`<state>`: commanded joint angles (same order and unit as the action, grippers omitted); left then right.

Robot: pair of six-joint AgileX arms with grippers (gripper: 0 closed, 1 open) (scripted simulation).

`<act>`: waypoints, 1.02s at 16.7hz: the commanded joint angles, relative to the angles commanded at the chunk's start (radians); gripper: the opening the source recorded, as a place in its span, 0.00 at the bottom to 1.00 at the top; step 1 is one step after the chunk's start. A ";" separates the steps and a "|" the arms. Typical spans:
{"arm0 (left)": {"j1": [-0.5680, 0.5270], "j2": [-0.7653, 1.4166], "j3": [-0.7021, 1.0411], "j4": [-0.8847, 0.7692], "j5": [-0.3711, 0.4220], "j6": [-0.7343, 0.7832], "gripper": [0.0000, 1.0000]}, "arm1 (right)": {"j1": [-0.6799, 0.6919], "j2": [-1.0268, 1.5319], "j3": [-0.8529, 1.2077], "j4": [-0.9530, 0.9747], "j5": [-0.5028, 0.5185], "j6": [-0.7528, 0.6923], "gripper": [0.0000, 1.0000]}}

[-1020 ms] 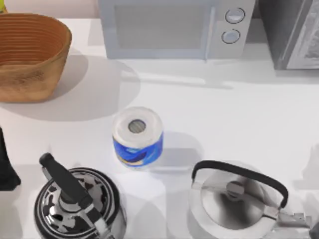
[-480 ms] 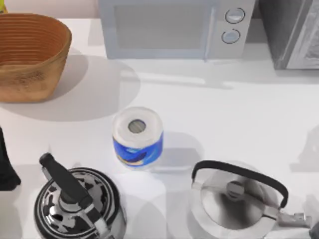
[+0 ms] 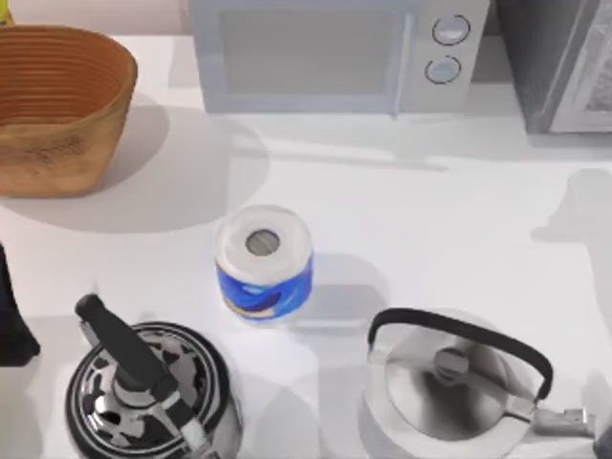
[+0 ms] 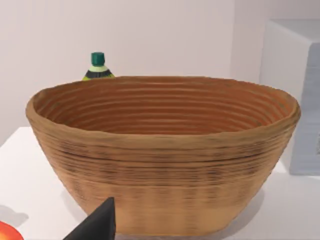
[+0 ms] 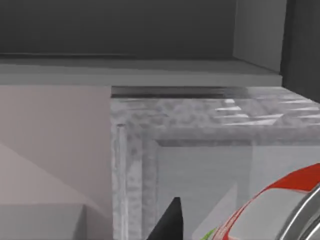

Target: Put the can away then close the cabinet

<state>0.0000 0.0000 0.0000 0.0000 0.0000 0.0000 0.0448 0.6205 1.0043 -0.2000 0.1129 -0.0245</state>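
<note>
Red-labelled silver-topped drink can (image 5: 280,210), lower right of the right wrist view, faces the grey cabinet (image 5: 200,150); jaw state unclear. Next: carry it inside.

Can at the open cabinet

The can (image 5: 280,210), red-labelled with a silver rim and a trace of green, sits close before the right wrist camera, facing the grey cabinet (image 5: 200,120) and its open, dark shelf.
</note>
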 joint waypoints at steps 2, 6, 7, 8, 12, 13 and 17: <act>0.000 0.000 0.000 0.000 0.000 0.000 1.00 | 0.020 0.134 0.167 -0.040 0.020 0.006 0.00; 0.000 0.000 0.000 0.000 0.000 0.000 1.00 | 0.068 0.395 0.462 -0.119 0.054 0.024 0.00; 0.000 0.000 0.000 0.000 0.000 0.000 1.00 | 0.081 0.455 0.524 -0.137 0.061 0.029 0.00; 0.000 0.000 0.000 0.000 0.000 0.000 1.00 | 0.093 0.512 0.580 -0.155 0.067 0.033 0.00; 0.000 0.000 0.000 0.000 0.000 0.000 1.00 | 0.132 0.673 0.717 -0.210 0.080 0.043 0.00; 0.000 0.000 0.000 0.000 0.000 0.000 1.00 | 0.137 0.694 0.731 -0.218 0.081 0.043 0.00; 0.000 0.000 0.000 0.000 0.000 0.000 1.00 | 0.141 0.708 0.739 -0.223 0.081 0.044 0.00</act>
<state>0.0000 0.0000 0.0000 0.0000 0.0000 0.0000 0.1855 1.3287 1.7435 -0.4235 0.1944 0.0194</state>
